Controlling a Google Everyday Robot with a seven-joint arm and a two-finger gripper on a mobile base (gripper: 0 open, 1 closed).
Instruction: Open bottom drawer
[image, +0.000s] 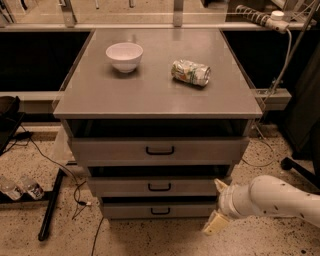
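Because the task concerns the lowest of three fronts, the gripper (217, 205) sits low at the cabinet's right front corner, just beside the right end of the bottom drawer (130, 210). Its two fingers (214, 224) are spread apart and hold nothing, presumably ready to take a handle. Bottom drawer: shallow grey front nearest the floor, small black handle (160, 211) at centre, untouched; the gripper lies to its right, so a leftward reach appears needed. Middle drawer (115, 187) and top drawer (110, 150): stacked above, not the target. Cabinet top (150, 95): white bowl (124, 56) left, crushed can (190, 72) right, both well apart from the gripper.
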